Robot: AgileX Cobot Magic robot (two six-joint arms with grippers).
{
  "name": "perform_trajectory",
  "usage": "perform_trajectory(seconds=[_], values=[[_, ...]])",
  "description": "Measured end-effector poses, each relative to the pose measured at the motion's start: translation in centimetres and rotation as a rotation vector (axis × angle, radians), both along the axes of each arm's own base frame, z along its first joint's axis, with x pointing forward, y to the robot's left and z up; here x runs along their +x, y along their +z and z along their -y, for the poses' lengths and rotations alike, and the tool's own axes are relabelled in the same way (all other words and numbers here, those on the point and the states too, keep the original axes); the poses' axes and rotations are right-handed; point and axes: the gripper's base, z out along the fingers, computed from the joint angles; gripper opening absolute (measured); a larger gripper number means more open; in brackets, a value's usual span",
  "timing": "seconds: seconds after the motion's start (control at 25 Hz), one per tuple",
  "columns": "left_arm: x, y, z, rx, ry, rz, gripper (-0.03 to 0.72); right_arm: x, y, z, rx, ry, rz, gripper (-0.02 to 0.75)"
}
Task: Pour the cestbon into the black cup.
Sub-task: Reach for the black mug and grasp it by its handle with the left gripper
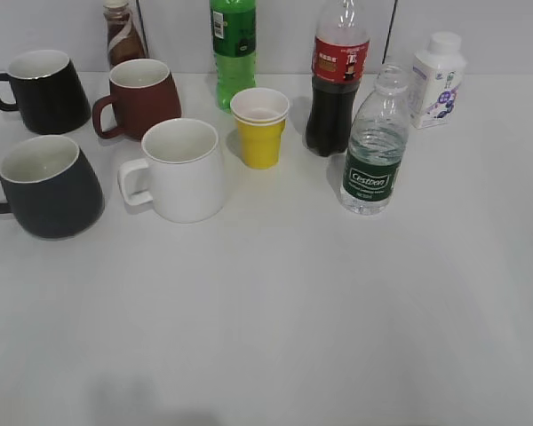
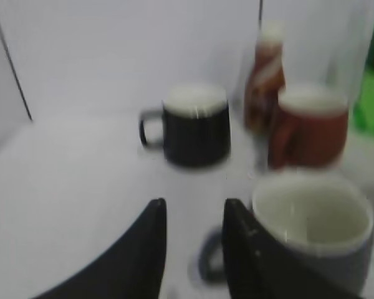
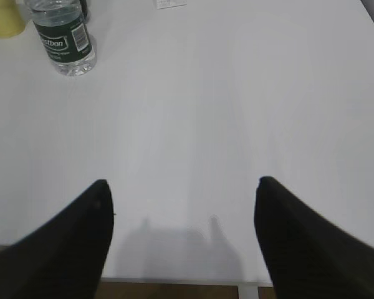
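Cestbon stands well ahead-left of the wide-open, empty right tool.

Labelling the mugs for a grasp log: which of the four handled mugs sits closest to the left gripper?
The charcoal-grey mug, white inside, front-left on the table. It sits right beside the left gripper; the glossy black, brown-red and white mugs stand farther off.

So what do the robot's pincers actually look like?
Only their fingers show. The left pincer and right pincer each have two plain, matte black fingers, broad at the base and tapering to rounded tips. No cables or markings are visible.
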Motion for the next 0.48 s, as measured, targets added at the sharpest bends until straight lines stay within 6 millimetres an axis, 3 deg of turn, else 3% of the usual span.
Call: perform_trajectory(seconds=[0.12, 0.48], values=[[1.2, -3.9, 0.2, 0.016, -0.023, -0.122, 0.240, 0.0, 0.0, 0.0, 0.001, 0.001, 0.000, 0.529], [4.2, -9.3, 0.6, 0.027, -0.071, -0.191, 0.251, -0.1, 0.0, -0.4, 0.047, 0.033, -0.004, 0.529]])
